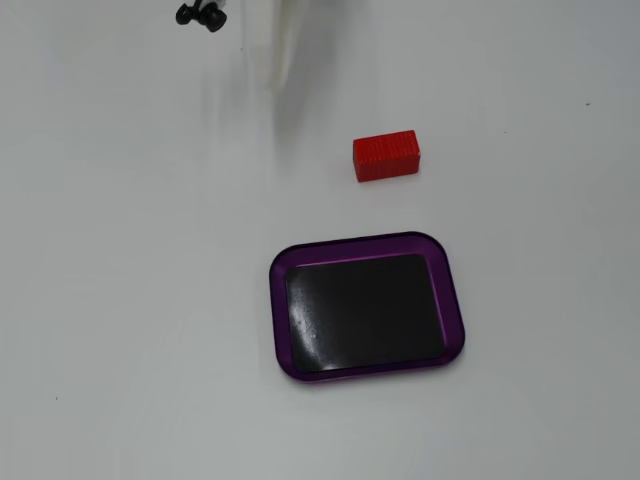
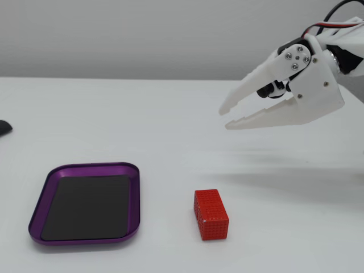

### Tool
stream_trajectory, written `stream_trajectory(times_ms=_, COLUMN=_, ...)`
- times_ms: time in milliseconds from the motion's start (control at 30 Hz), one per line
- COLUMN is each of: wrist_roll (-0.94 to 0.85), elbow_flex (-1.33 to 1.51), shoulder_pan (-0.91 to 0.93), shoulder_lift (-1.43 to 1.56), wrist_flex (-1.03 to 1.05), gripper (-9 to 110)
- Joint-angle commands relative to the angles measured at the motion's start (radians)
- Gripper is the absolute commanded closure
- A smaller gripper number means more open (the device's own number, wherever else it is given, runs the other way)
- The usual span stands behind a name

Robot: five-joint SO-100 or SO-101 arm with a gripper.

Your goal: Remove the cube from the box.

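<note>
The red cube (image 1: 386, 157) lies on the white table outside the box, a short way from its rim; it also shows in the other fixed view (image 2: 211, 214). The box (image 1: 277, 300) is a purple-rimmed tray with a bare black floor, with nothing in it (image 2: 132, 199). My white gripper (image 2: 224, 117) hangs in the air above the table, up and to the right of the cube in that view. Its jaws are a little apart and hold nothing. In the top-down fixed view it shows only as a faint white shape (image 1: 276, 70) at the upper edge.
A small black object (image 1: 201, 15) sits at the top edge of the top-down view. A dark thing (image 2: 3, 127) shows at the left edge of the side view. The table is plain white.
</note>
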Motion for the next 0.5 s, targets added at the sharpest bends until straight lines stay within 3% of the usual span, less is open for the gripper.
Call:
stream_trajectory(times_ms=0, wrist_roll=0.008, elbow_flex=0.003, shoulder_pan=-0.002, shoulder_lift=0.017, wrist_flex=0.002, gripper=102)
stream_trajectory(times_ms=200, wrist_roll=0.012, elbow_flex=0.008, shoulder_pan=-0.002, shoulder_lift=0.017, wrist_flex=-0.006, gripper=102)
stream_trajectory(times_ms=467, wrist_roll=0.161, elbow_flex=0.014, shoulder_pan=-0.072, shoulder_lift=0.017, wrist_flex=-0.067, gripper=102)
